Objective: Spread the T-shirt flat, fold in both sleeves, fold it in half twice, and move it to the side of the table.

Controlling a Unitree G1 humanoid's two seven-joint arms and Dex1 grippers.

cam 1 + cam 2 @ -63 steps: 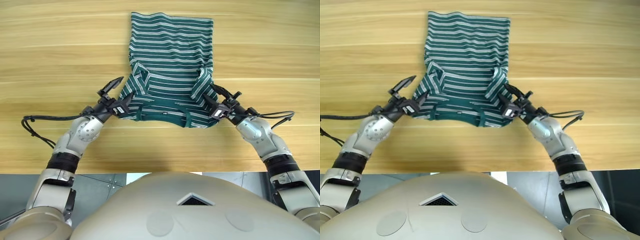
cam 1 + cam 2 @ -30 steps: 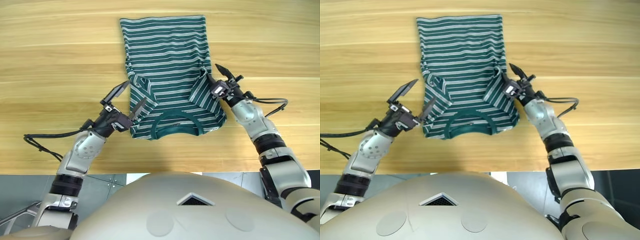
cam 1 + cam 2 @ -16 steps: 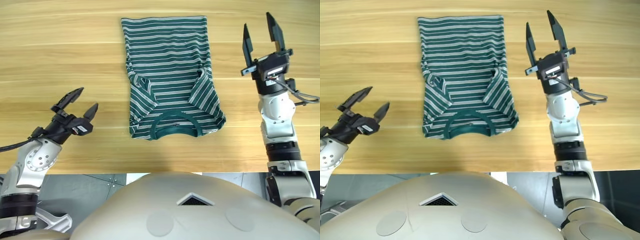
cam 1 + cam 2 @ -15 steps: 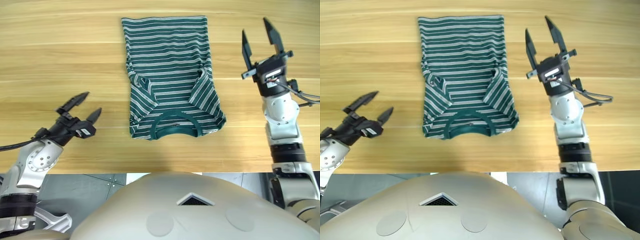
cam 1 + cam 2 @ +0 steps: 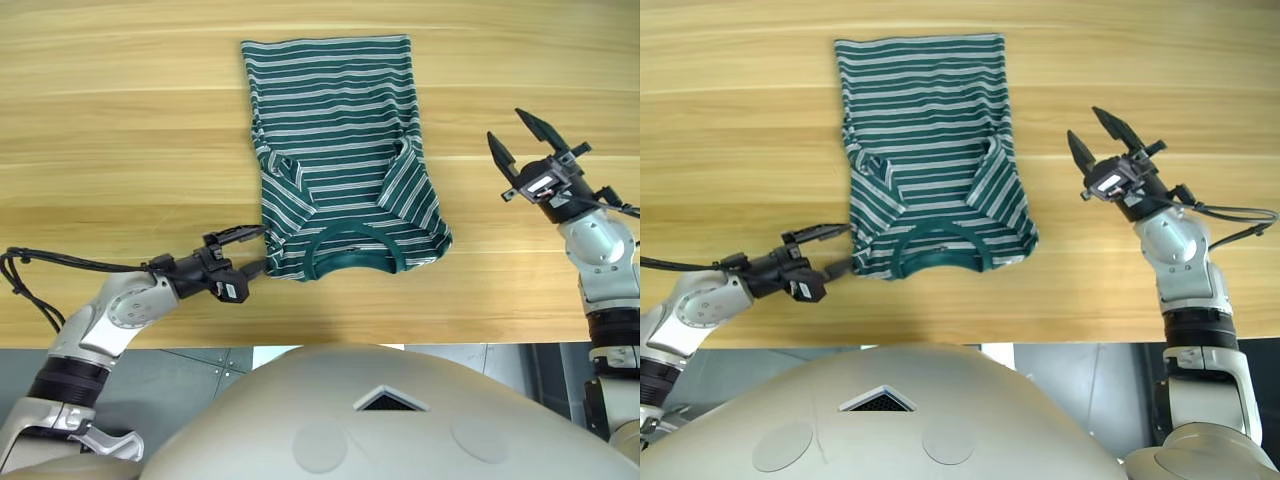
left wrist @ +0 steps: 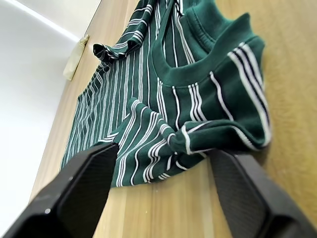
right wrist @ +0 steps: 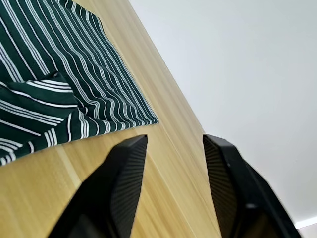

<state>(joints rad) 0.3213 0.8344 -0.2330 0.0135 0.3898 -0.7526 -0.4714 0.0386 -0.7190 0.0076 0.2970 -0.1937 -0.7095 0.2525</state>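
1. We see the T-shirt (image 5: 335,120), dark green with pale stripes, lying flat on the wooden table (image 5: 120,120), about midway between its left and right edges.
2. Its hem lies toward the table's far edge and its collar (image 5: 352,250) toward the near edge, a little back from that edge.
3. Both sleeves are folded inward onto the body: the sleeve on the left (image 5: 280,168) and the sleeve on the right (image 5: 402,172) each lie as a slanted flap just above the collar, so the shirt forms a narrow upright rectangle that widens slightly at the shoulders.
4. The left gripper (image 5: 265,246) sits low at the shirt's near-left shoulder corner, with its fingers spread apart.
5. In the left wrist view that shoulder corner, bunched into a small fold, lies between the two dark fingers (image 6: 84,183) of the left gripper (image 6: 163,151), which have not closed on it. We cannot tell whether either finger touches the cloth.
6. The right gripper (image 5: 507,128) is over bare table to the right of the shirt, well apart from it, its fingers partly open and holding nothing.
7. In the right wrist view the right gripper (image 7: 174,139) points past the shirt's far-right hem corner toward the table's far edge.
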